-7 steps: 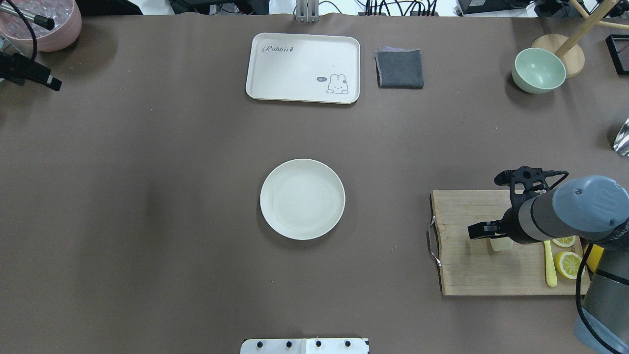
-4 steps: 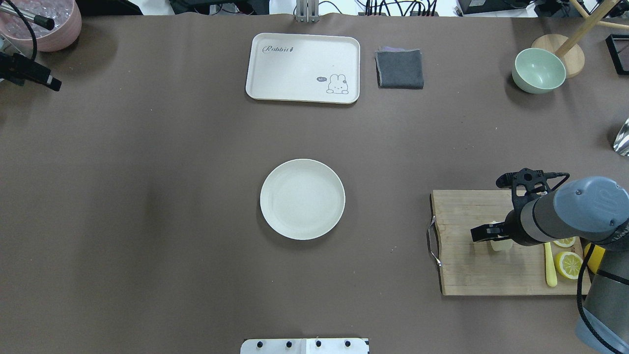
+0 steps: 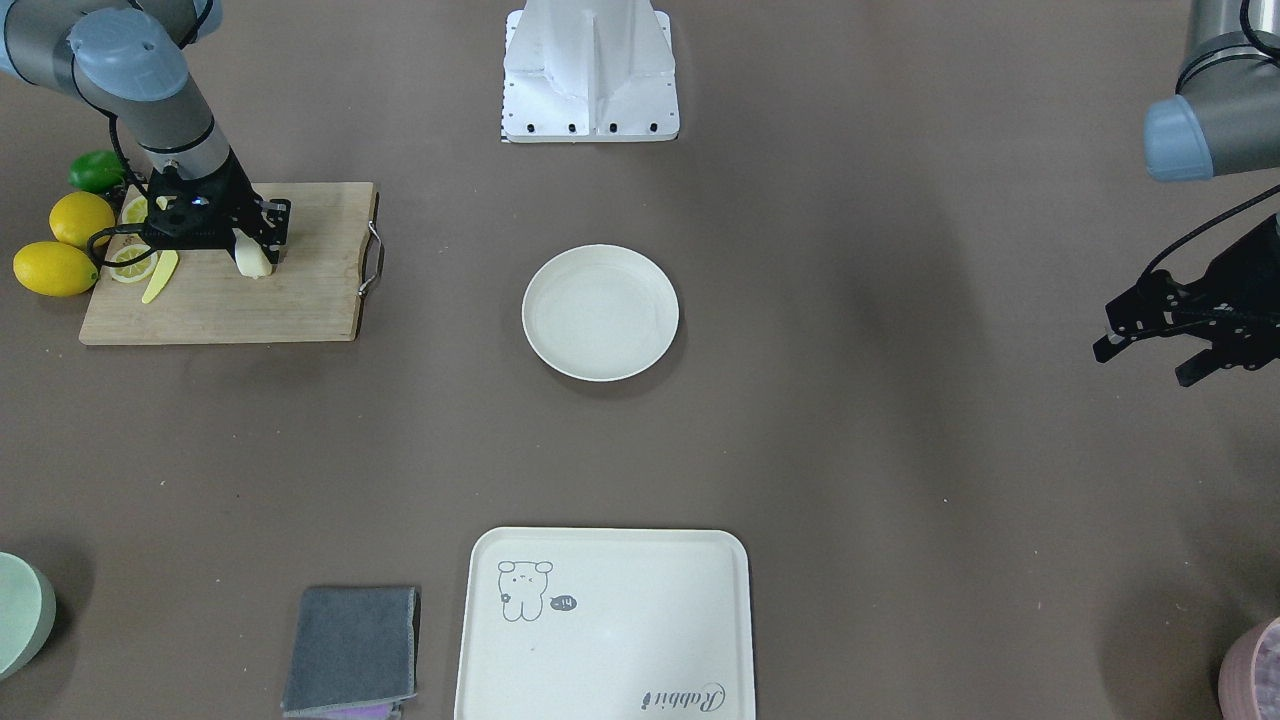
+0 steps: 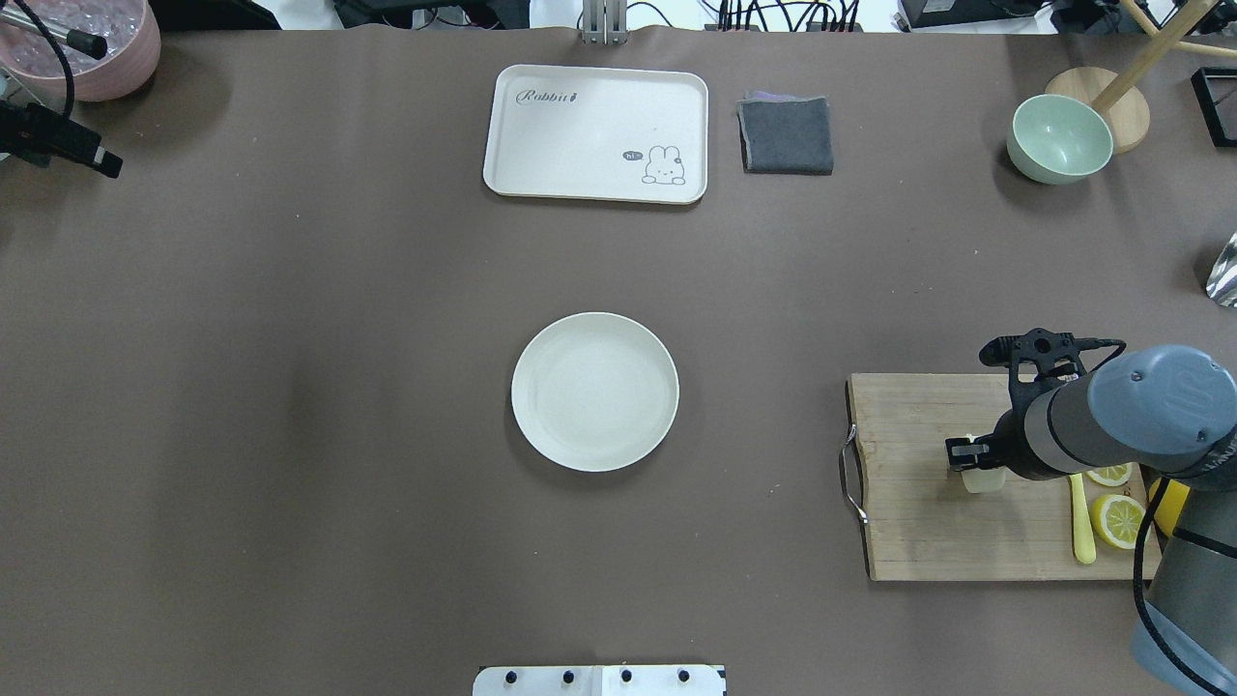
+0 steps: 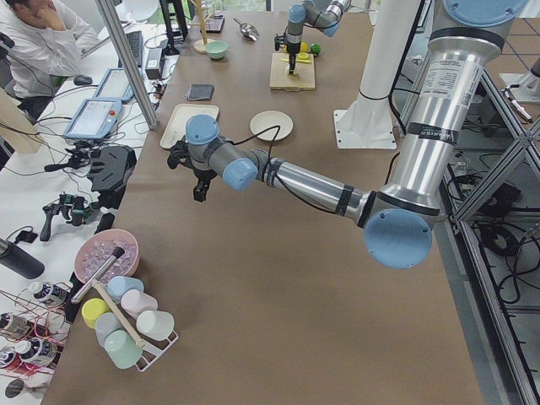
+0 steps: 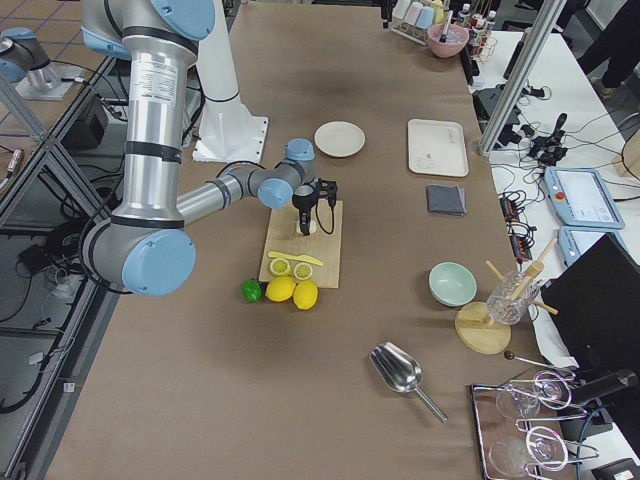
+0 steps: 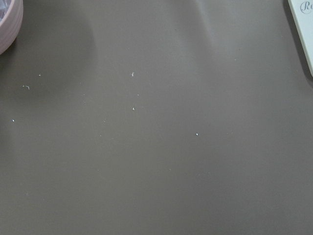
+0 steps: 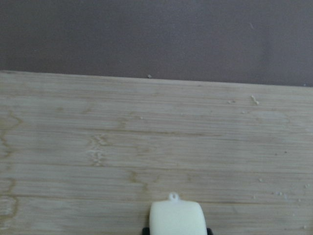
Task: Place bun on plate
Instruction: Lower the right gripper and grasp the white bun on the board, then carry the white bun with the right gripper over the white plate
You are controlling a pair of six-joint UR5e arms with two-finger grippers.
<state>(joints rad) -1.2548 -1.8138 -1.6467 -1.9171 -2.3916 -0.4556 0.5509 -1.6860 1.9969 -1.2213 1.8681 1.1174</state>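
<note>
Pale cream bun (image 3: 254,262) on the wooden cutting board (image 3: 220,305), at the counter's (image 3: 900,450) right end, near the board's middle

Right pincer (image 3: 256,250) points straight down over the board, clenched on the bun: in the right wrist view dark pads sit flush against both sides of the bun (image 8: 176,218); overhead, one black finger touches the bun's (image 4: 984,480) edge. Cannot tell whether the bun's underside touches the board (image 4: 918,527) or clears it

Round off-white plate (image 3: 600,312) at counter centre, well apart from the board, nothing on it

On the board beside the pincer, on the side away from the plate: two lemon halves (image 4: 1119,520), cut faces up, and a pale yellow knife (image 4: 1082,527). Two whole lemons (image 3: 55,268) and a lime (image 3: 97,170) lie just off that end of the board

Left pincer (image 3: 1142,365) hangs above bare counter at the far left end, fingers spread, released, nothing between them

Far edge: cream tray (image 4: 594,130) with a rabbit drawing, folded grey cloth (image 4: 786,135) just beside it, mint-green bowl (image 4: 1058,138) further right
</note>
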